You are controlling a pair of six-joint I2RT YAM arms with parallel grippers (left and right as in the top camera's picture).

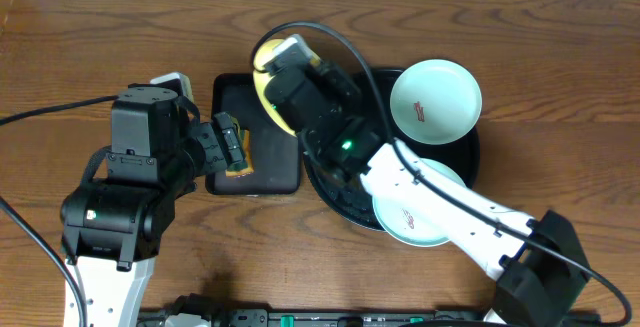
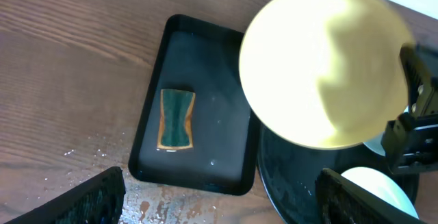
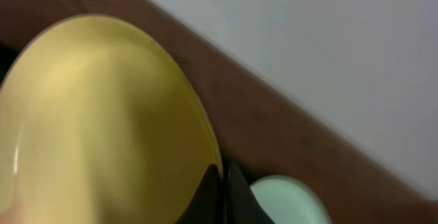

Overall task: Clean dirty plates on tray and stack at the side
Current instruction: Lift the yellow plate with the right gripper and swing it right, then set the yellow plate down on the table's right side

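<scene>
Plate, yellow [image 2: 321,66]: near whole from left wrist, mostly hidden overhead.

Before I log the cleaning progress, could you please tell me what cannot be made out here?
Yellow plate: any smear. Overhead, the right arm covers most of it; the right wrist view is blurred.
Near mint plate: half under that arm overhead; cut by the bottom edge in the left wrist view.
Round tray: overhead, mostly under plates and arm.
Right gripper: fingers blurred in its own view.
</scene>
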